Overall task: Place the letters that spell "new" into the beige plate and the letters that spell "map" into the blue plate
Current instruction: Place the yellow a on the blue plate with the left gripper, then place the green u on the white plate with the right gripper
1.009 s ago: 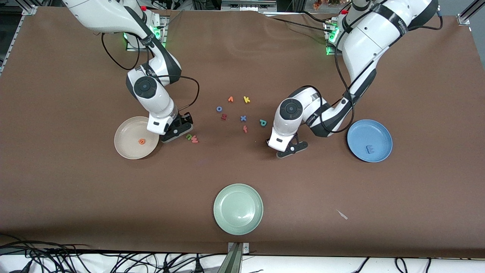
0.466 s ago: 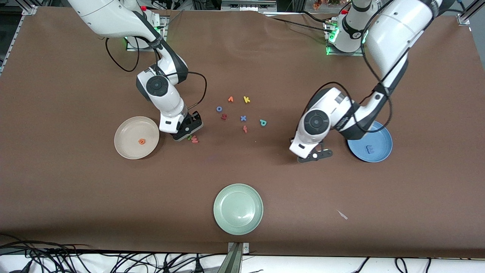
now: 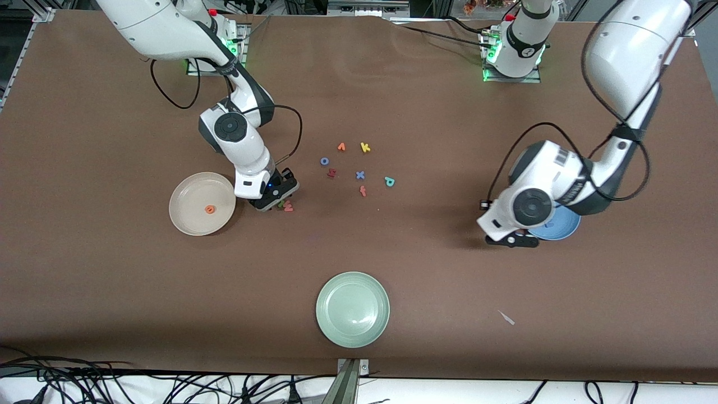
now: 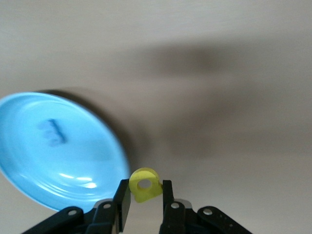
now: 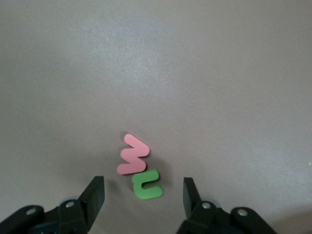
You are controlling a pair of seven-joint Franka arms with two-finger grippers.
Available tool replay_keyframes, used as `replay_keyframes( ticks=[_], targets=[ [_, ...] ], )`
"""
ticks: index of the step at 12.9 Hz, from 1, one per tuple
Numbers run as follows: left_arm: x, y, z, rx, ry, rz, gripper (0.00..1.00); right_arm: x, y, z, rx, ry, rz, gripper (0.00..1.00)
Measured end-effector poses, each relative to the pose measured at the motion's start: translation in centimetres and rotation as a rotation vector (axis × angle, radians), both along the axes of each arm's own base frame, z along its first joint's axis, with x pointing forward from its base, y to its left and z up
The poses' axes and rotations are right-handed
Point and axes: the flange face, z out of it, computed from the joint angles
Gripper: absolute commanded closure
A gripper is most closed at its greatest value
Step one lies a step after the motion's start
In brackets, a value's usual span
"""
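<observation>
The beige plate holds the orange e. Beside it, toward the table's middle, the green n and pink w lie touching on the cloth. My right gripper stands open low over the n, one finger on each side. My left gripper is shut on the yellow a over the cloth at the rim of the blue plate, where the blue m lies. In the front view the left arm hides most of the blue plate. The teal p lies mid-table.
Loose letters lie mid-table: orange v, yellow k, blue o, dark red s-like letter, blue x, orange f. A pale green plate sits nearest the front camera.
The left arm has swung from mid-table to the blue plate's rim with the yellow a. The right gripper has moved only a little and is over the n and w.
</observation>
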Motion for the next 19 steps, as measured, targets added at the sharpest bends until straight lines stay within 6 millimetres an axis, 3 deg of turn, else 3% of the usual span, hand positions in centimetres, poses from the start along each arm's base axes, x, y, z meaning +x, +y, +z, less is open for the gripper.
replay_keyframes(
  ticks=[3,5,6,7,9,10,12,14,19],
  targets=[
    [0.5,8.6,-0.1,-0.063,0.034,-0.059,0.87,-0.1,-0.2,-0.6,0.0,0.006,0.001,0.26],
    [-0.2,12.3,-1.6,-0.097,-0.033,-0.071,0.78,-0.4,-0.3,-1.2,0.001,0.012,0.002,0.26],
    [-1.2,13.3,-2.6,-0.116,-0.088,-0.068,0.53,-0.5,-0.5,-1.3,0.002,0.012,0.0,0.27],
    [-2.5,14.0,-3.3,-0.128,-0.123,-0.064,0.01,-0.5,-0.6,-1.4,0.003,0.011,-0.002,0.31],
    [-4.3,14.9,-3.2,-0.118,-0.138,-0.06,0.0,-0.6,-0.8,-1.6,0.009,0.006,-0.004,0.45],
    [-4.3,14.8,-2.4,-0.111,-0.145,-0.06,0.0,-0.6,-0.9,-1.6,0.011,0.003,-0.004,0.52],
    [-4.0,12.5,-0.3,-0.107,-0.148,-0.021,0.0,-0.5,-0.8,-1.3,0.017,-0.006,-0.004,0.68],
    [-4.2,7.9,1.1,-0.102,-0.172,0.065,0.0,-0.4,-0.8,-1.2,0.019,-0.009,-0.005,0.8],
    [-7.2,-6.7,3.0,-0.115,-0.227,0.245,0.0,0.3,-1.8,-0.9,0.007,-0.023,0.007,0.81]
  ],
)
